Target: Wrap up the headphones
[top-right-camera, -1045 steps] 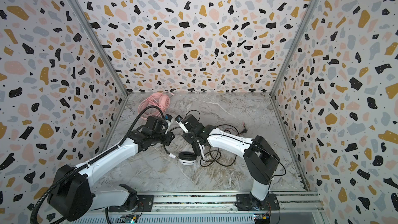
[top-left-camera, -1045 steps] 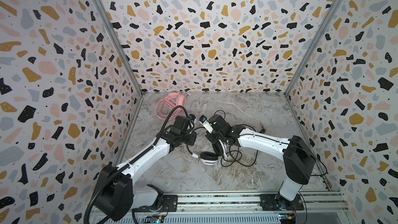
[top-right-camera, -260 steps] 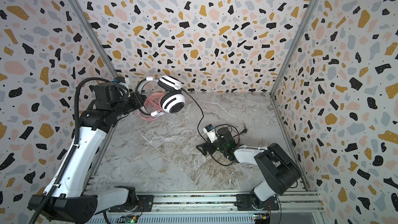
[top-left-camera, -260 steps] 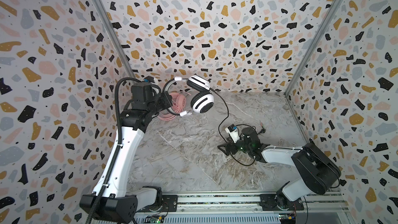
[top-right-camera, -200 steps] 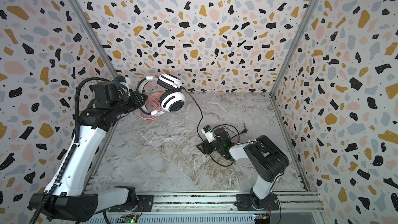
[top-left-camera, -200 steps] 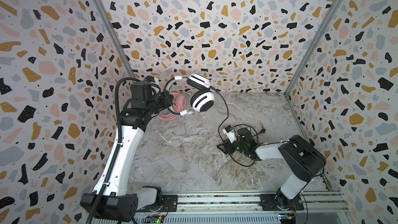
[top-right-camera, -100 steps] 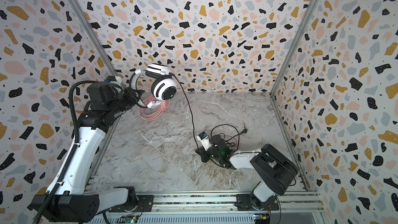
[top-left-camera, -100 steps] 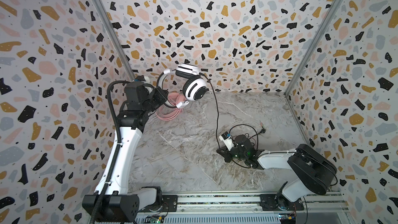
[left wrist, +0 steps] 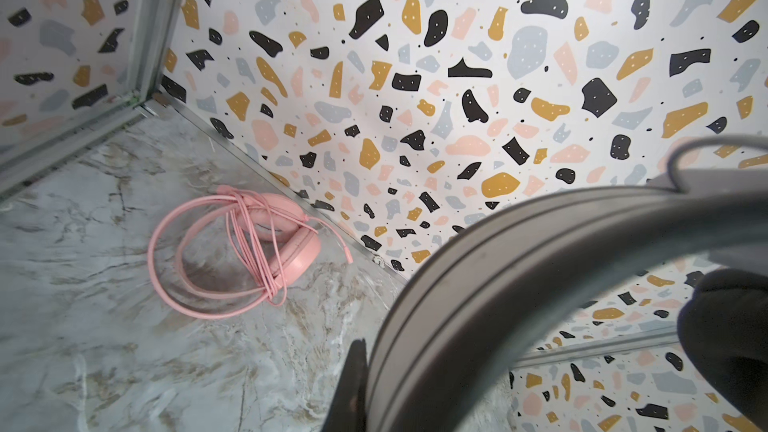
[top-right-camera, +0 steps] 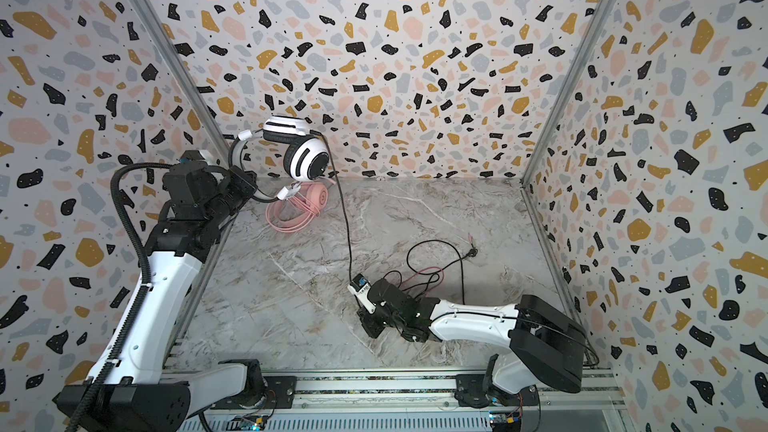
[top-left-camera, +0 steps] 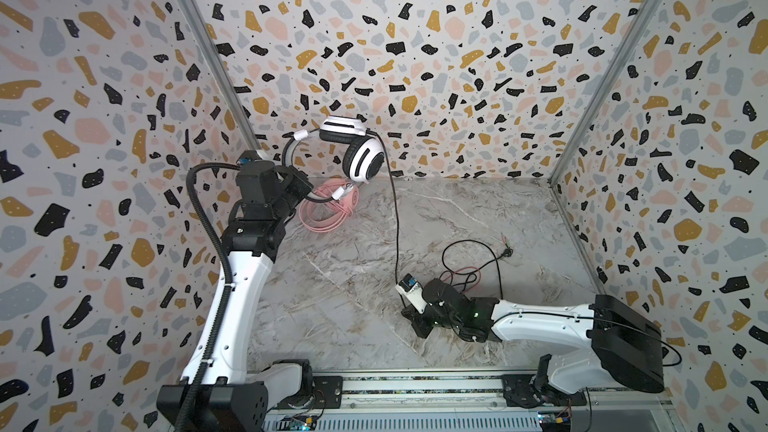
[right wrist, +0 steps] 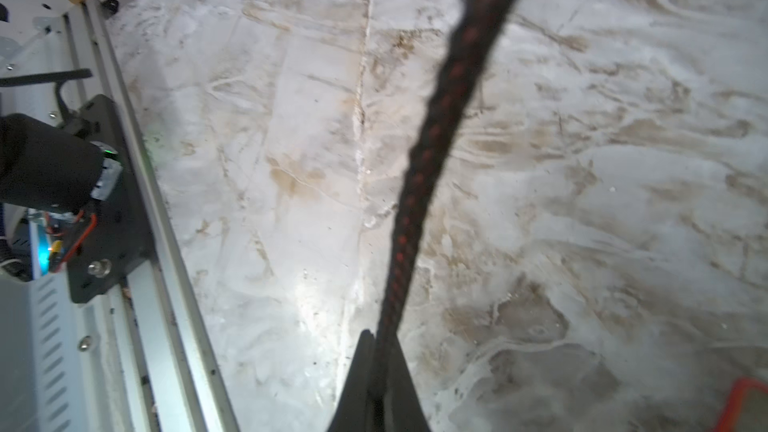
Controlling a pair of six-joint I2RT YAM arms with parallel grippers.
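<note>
Right gripper (top-left-camera: 419, 320): low at 5 o'clock, jaws pinching the black-and-red cable (right wrist: 415, 184).
Black-and-red cable: rises nearly straight to the white headset (top-left-camera: 365, 157).
Left gripper (top-left-camera: 309, 193): 10 o'clock, clamped on the white headset's band, holding it aloft.
Pink headset (left wrist: 291, 251): on the floor (top-left-camera: 353, 276), 11 o'clock, own cord wound round it.

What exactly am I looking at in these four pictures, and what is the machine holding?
These are two white robot arms on a rail, each ending in jaws. Two pictures come from two cameras overhead and look nearly alike; the other two come from cameras on the wrists. The left arm holds a white headset aloft by its headband, jaws shut. Its cable runs down to the right arm, whose jaws are shut on it low over the marble surface; the rest lies in loose loops. A pink headset, its cable wound around it, lies near the back wall.
</note>
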